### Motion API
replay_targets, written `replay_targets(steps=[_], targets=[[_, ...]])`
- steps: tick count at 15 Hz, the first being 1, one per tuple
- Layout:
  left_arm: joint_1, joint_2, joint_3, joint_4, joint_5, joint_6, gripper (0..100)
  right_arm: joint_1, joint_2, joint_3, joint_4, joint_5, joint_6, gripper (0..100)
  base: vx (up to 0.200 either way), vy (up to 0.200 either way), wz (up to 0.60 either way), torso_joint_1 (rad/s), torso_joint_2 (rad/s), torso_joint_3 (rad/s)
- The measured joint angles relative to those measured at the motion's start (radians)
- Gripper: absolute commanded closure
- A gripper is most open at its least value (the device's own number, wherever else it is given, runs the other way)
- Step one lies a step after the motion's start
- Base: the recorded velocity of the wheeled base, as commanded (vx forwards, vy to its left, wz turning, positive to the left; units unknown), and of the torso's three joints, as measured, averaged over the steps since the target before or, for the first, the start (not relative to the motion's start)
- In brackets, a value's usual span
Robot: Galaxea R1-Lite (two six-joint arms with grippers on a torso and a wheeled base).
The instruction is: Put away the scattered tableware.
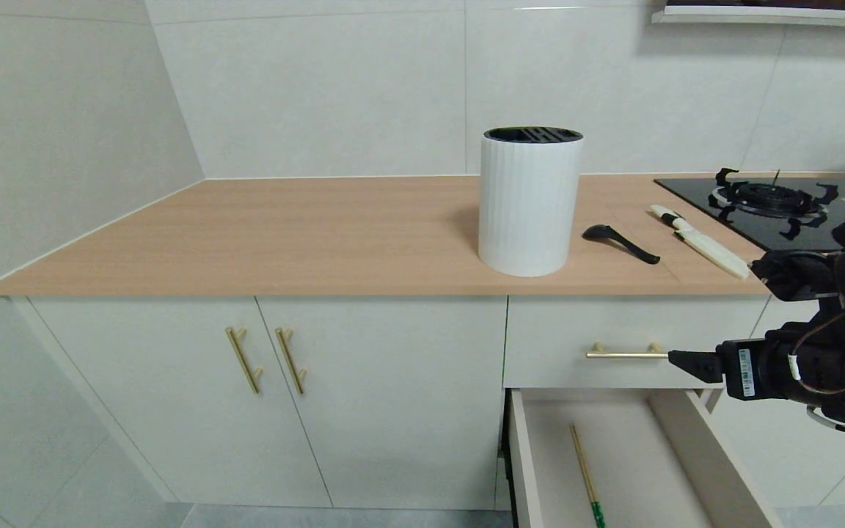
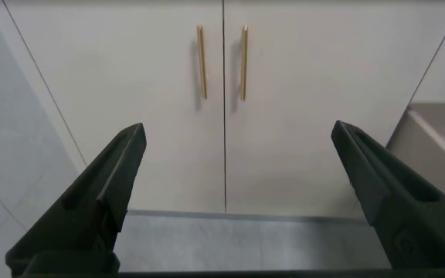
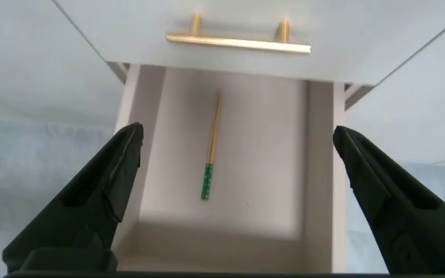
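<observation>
Right wrist view: pincer (image 3: pixel 236 130) agape, empty

A: Left stretch of surface (image 1: pixel 246 227)?
B: Unbroken wood from wall corner to white holder (image 1: pixel 529 213). Open from front and above.
A: Right of holder?
B: Tighter. Black spoon (image 1: pixel 619 243) just beside holder, pale knife (image 1: pixel 701 242) next, hob (image 1: pixel 767 202) with raised pan supports behind. Narrow lanes between.
A: Pulled-out drawer (image 1: pixel 524 455)?
B: Open from above. Side walls barring sideways entry; shut drawer front with gold handle (image 1: pixel 624 355) overhanging the rear. Green-ended chopstick (image 1: pixel 585 473) lengthwise on floor, bare board either side.
</observation>
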Motion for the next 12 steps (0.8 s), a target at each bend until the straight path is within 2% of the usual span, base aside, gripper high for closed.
replay_targets(steps=[10, 12], targets=[[0.000, 0.000, 0.000, -0.001, 0.000, 0.000, 0, 0.000, 0.004, 0.002, 0.000, 0.001, -0.005, 0, 0.000, 0.000, 0.00, 0.215, -0.50, -0.279], [0.000, 0.000, 0.000, -0.001, 0.000, 0.000, 0, 0.000, 0.004, 0.003, 0.000, 0.003, -0.007, 0, 0.000, 0.000, 0.00, 0.102, -0.22, -0.125]])
